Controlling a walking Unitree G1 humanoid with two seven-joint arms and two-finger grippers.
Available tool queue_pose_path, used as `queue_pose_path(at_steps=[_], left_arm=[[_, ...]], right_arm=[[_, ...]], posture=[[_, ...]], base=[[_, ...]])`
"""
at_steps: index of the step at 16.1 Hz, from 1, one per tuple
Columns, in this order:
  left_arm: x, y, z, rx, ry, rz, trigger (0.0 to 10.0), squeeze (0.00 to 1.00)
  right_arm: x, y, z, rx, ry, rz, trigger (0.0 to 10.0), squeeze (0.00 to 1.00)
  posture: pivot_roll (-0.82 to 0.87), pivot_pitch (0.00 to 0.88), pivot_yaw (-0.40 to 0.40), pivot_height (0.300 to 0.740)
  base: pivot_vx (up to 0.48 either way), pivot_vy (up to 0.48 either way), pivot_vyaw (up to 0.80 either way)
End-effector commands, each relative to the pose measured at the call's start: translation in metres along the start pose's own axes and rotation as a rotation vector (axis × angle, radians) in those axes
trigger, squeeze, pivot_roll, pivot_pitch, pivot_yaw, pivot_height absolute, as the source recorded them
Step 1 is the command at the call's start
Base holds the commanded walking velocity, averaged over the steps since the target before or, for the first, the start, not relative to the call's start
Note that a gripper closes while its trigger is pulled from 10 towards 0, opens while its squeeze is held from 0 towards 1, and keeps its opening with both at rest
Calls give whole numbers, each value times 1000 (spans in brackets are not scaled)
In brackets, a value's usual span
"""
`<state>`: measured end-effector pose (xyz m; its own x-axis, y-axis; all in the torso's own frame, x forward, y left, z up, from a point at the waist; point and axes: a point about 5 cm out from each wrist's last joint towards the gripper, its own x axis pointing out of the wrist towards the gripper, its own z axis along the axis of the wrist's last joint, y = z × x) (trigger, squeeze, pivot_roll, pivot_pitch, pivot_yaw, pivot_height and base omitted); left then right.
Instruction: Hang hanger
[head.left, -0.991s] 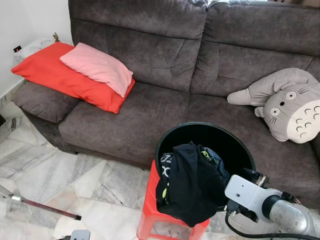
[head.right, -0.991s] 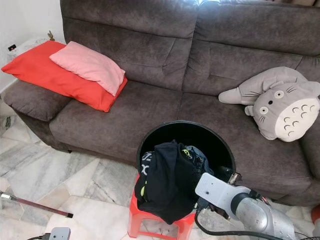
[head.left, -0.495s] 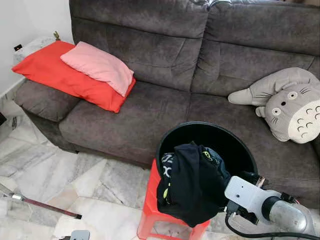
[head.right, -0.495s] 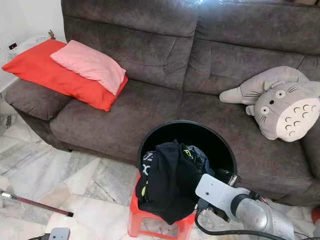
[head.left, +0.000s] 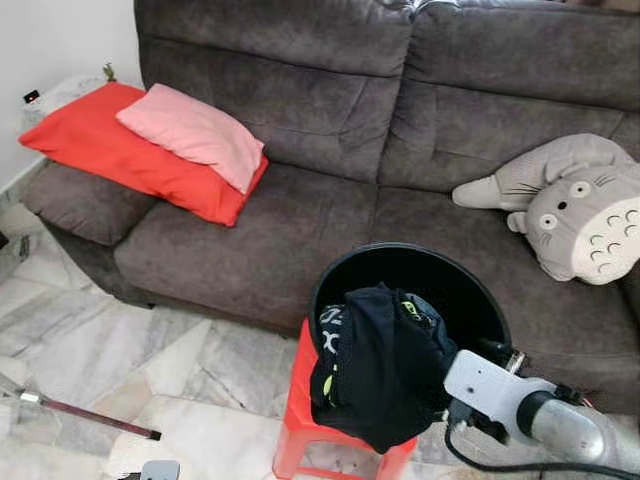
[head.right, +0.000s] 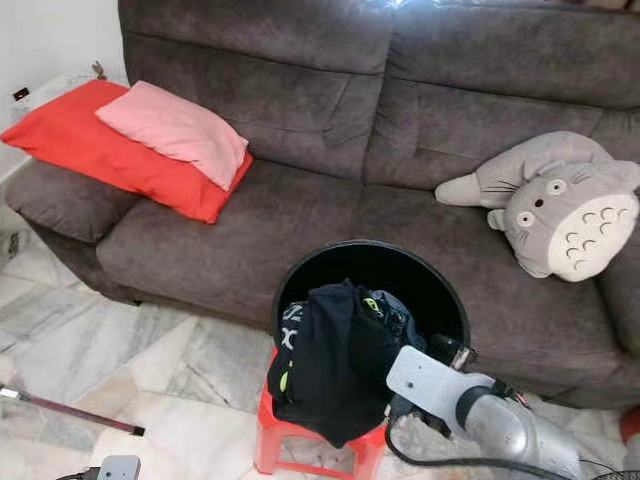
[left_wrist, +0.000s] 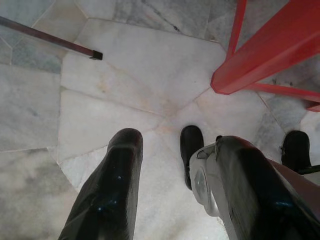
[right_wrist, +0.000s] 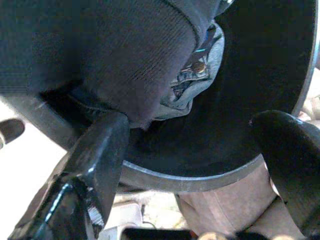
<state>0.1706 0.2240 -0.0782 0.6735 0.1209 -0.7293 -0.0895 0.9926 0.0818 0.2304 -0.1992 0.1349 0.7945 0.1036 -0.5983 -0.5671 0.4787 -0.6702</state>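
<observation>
While open, right gripper (right_wrist: 195, 150) straddles the tilted bucket (head.left: 455, 285) rim.

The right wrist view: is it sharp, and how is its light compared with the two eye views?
Right wrist view: the black claw fingers are close and soft, and the bucket interior is very dark; left and right eye views: evenly lit and sharp, with bright glare along the sofa top.

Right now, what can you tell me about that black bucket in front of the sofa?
The black bucket is round, smooth and plastic-looking, tilted so its open mouth faces up and toward the camera. It sits on a red stool on the marble floor. Dark clothes spill over its front rim. The right gripper, fingers apart, is at its rim.
</observation>
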Motion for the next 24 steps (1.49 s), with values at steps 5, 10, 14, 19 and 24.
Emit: queue_pose_path(at_steps=[5, 10, 14, 19, 24], left_arm=[[-3, 1, -11, -6, 46, 1, 10000, 0], [-3, 0, -11, -4, 46, -2, 10000, 0], [-3, -1, -11, -3, 48, -9, 10000, 0], [-2, 0, -10, -2, 44, -7, 10000, 0], [-1, -1, -6, 11, 29, -18, 10000, 0]], right_arm=[[3, -6, 11, 9, -104, -80, 10000, 0], [0, -14, 34, 25, -256, -129, 10000, 0], [0, -7, 25, -59, -224, -89, 10000, 0], [-4, 3, 30, -223, -331, 28, 10000, 0], [-7, 18, 22, -358, -391, 156, 10000, 0]], posture=[[-75, 168, -30, 740], [-74, 168, -31, 740], [-78, 169, -31, 740], [-79, 168, -29, 740], [-78, 171, -27, 740]], base=[[0, 0, 0], [0, 0, 0], [0, 0, 0], [0, 0, 0], [0, 0, 0]])
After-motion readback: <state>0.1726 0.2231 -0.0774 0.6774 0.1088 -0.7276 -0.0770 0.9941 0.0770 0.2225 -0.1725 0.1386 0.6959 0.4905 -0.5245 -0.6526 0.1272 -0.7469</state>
